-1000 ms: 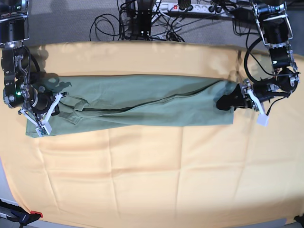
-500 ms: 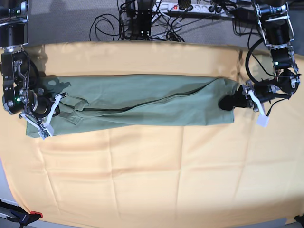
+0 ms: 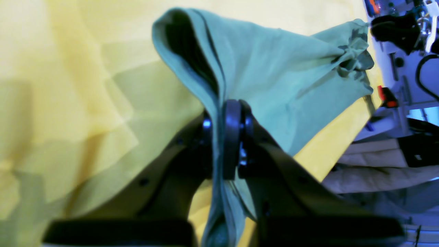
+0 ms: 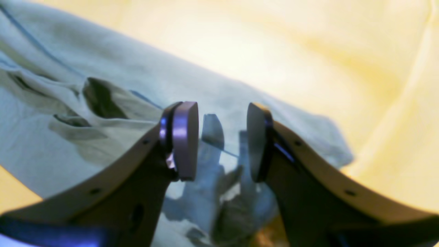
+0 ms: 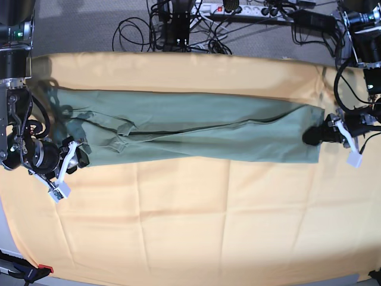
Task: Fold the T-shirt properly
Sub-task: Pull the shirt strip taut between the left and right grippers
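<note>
The sage-green T-shirt [image 5: 196,134] lies stretched into a long band across the yellow-orange cloth [image 5: 190,226]. My left gripper [image 5: 314,137] is at the shirt's right end. In the left wrist view the left gripper [image 3: 226,137] is shut on a fold of the shirt [image 3: 291,75], which rises off the cloth. My right gripper [image 5: 76,161] is at the shirt's left front corner. In the right wrist view the right gripper [image 4: 222,140] is open and empty, just above the rumpled shirt [image 4: 103,68].
The yellow-orange cloth covers the whole table and is creased. Black cables [image 5: 178,27] and a power strip [image 5: 238,9] lie beyond the back edge. A red-tipped clamp [image 5: 30,271] sits at the front left corner.
The left gripper has pulled the shirt's end to the right, and the whole shirt has slid right. The right gripper has moved toward the front, to the shirt's lower left edge.
</note>
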{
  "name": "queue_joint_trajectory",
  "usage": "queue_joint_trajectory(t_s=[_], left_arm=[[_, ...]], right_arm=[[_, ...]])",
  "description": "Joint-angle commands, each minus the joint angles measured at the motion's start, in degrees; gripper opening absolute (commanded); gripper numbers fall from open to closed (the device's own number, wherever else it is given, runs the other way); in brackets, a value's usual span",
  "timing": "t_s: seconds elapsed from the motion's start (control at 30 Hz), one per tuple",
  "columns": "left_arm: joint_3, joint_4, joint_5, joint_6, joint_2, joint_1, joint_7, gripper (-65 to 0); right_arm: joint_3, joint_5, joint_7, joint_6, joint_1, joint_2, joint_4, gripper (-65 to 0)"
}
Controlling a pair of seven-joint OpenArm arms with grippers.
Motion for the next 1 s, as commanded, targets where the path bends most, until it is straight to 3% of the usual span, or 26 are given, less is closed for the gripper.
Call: queue_joint_trajectory(t_s=[0.0, 0.2, 0.4, 0.5, 0.6, 0.97], left_arm=[[-0.48, 0.85, -1.38, -0.15, -2.36, -1.29, -0.98, -65.0], [-0.48, 0.85, -1.60, -0.15, -7.23, -1.31, -1.05, -65.0], [-0.55, 0.85, -4.48, -0.68, -8.76, -1.31, -0.96, -65.0], [-0.57, 0.85, -8.51, -1.99, -8.74, -1.31, 0.00, -65.0], [-0.57, 1.46, -8.51, -3.56, -8.11, -1.77, 2.05, -65.0], [-0.57, 11.78, -8.51, -1.01, -4.76, -1.77, 3.21, -65.0]], right_arm=[[0.50, 0.59, 0.92, 0.02, 1.38, 0.92, 0.72, -38.7], [0.50, 0.39, 0.92, 0.02, 1.33, 0.87, 0.70, -38.7], [0.50, 0.42, 0.92, 0.04, 1.33, 0.83, 0.70, -38.7], [0.50, 0.39, 0.92, 0.04, 1.33, 0.83, 0.70, -38.7], [0.50, 0.42, 0.94, 0.04, 1.33, 0.83, 0.70, -38.7], [0.48, 0.39, 1.33, 1.22, 1.29, -1.31, 0.70, -38.7]])
